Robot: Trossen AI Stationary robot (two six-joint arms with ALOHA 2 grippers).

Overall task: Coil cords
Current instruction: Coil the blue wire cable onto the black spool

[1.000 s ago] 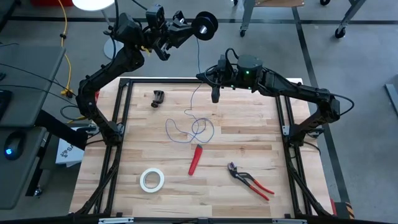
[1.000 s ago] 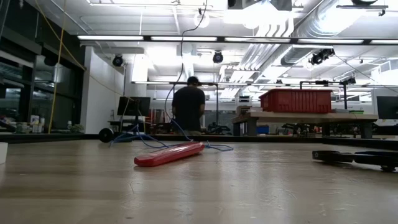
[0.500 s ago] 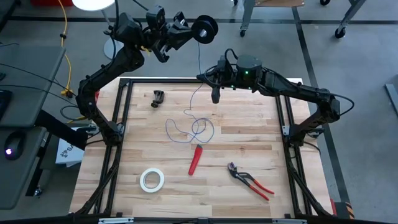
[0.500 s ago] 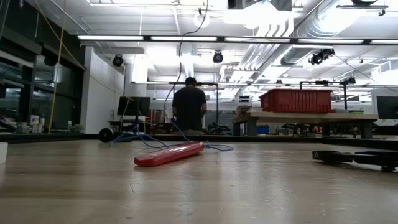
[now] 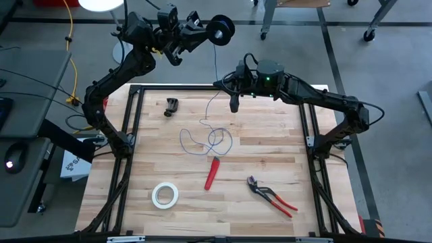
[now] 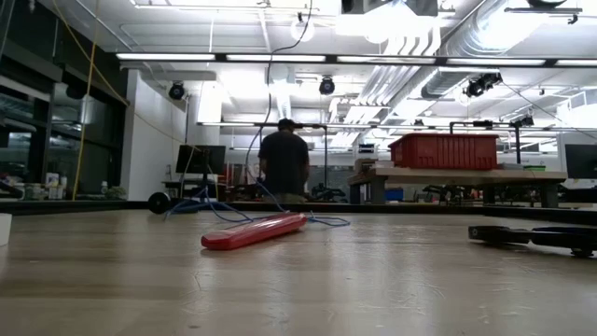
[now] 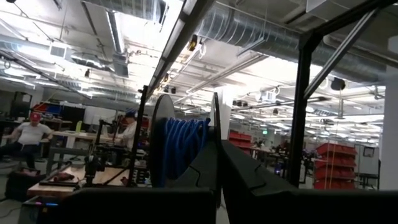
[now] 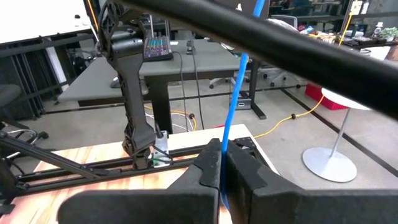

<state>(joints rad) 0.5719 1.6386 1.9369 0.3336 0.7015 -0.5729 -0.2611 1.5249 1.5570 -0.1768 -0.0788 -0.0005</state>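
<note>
Over on the left, the left gripper (image 5: 202, 32) is held high beyond the table's far edge, its fingers clamped shut on the black spool (image 5: 223, 28) — in the left wrist view the spool (image 7: 180, 149) is seen edge-on just past the fingers, with blue wire already packed between its flanges. So a good part of the winding looks to be done.

From the spool, the thin blue-violet wire (image 5: 214, 138) is seen running down toward the table. Partway along, it is pinched by the right gripper (image 5: 233, 106), which hangs above the far middle of the table (image 5: 270, 145); the right wrist view shows the strand (image 8: 235, 106) rising out from between the two fingers, which are closed tight on it.

Below that, the slack is still spread out in loose loops on the wood, just beyond the red tool (image 5: 212, 173) — the low view shows the wire (image 6: 280, 211) lying behind that tool (image 6: 254, 231). The white tape roll (image 5: 165, 195) and the red-handled pliers (image 5: 271, 196) sit nearer the front, well apart from the wire, and a small black clip (image 5: 172, 106) rests near the far left corner.

The step in hand is judged to be the feeding of wire onto the spool. Next, the strand should be guided with light tension while the spool is turned, so that the loops are lifted without knotting or catching on the red tool.
</note>
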